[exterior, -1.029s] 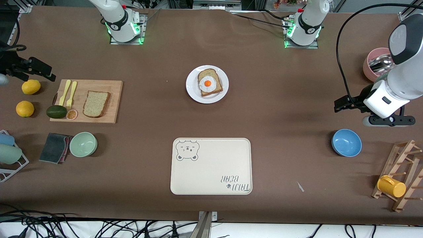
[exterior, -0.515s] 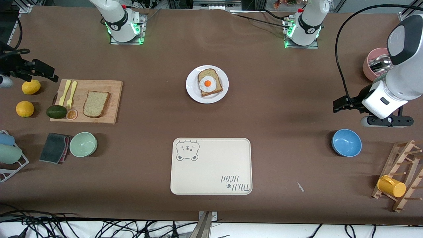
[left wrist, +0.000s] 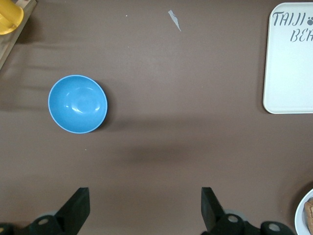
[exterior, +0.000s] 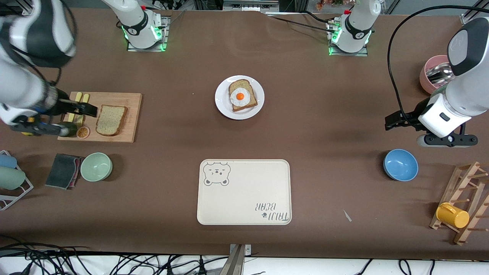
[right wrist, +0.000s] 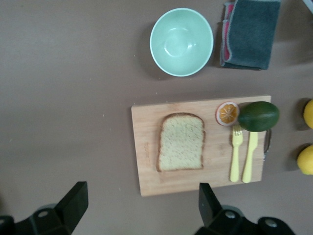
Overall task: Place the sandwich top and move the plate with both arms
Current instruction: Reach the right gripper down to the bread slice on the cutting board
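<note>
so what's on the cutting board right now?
On the cutting board: the sandwich top, lying flat, a yellow fork, a yellow knife, a dried orange slice and an avocado. The avocado hides part of a dark item beneath it.

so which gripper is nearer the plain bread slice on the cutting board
Right. The right gripper hangs open over the cutting board, just beside the plain bread slice. The left gripper, also open, waits at the left arm's end.

Sandwich top (exterior: 110, 120) on cutting board (exterior: 128, 101)
</note>
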